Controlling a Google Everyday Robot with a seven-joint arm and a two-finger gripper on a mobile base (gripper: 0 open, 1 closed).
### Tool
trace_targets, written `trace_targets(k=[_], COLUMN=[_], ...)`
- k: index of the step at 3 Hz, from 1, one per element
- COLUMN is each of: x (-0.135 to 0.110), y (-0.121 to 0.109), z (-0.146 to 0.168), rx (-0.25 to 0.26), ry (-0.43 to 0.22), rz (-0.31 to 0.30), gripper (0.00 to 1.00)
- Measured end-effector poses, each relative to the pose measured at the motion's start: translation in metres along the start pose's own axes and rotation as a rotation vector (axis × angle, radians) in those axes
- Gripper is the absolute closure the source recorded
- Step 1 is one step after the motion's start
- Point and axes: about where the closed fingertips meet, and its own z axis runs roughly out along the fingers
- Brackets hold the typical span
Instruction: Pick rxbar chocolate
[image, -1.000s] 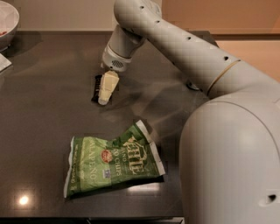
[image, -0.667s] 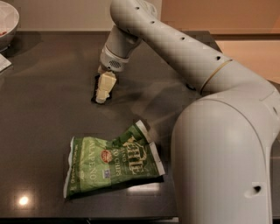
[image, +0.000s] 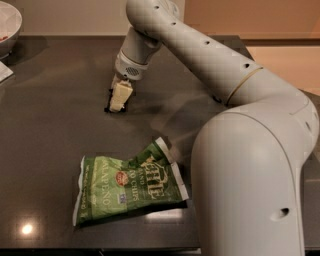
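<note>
The rxbar chocolate (image: 108, 103) lies flat on the dark table (image: 55, 130), left of centre towards the back. Only a thin black strip of its wrapper shows along the left and bottom, because my gripper covers most of it. My gripper (image: 120, 97) points down at a slant at the bar and sits right on it or just above it. The white arm (image: 200, 55) reaches in from the right foreground.
A large green chip bag (image: 127, 187) lies flat near the table's front edge, in front of the bar. A white bowl (image: 7, 25) stands at the back left corner, with a white paper (image: 4, 72) below it. The arm's big body (image: 250, 175) fills the right foreground.
The arm's upper links have shifted a little to the left. The gripper has stayed over the bar, which has not moved. The chip bag is unchanged.
</note>
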Motion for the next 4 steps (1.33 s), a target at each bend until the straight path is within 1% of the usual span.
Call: trace_targets(k=[1,2,4], x=[0.005,0.009,0.005], y=[0.002,0.009,0.025], z=[-0.012,-0.031,-0.085], rx=[0.006,0.009,0.014], ry=[-0.001,-0.011,-0.072], rz=[0.005,0.005,-0.031], gripper=[0.88,1.00,1.00])
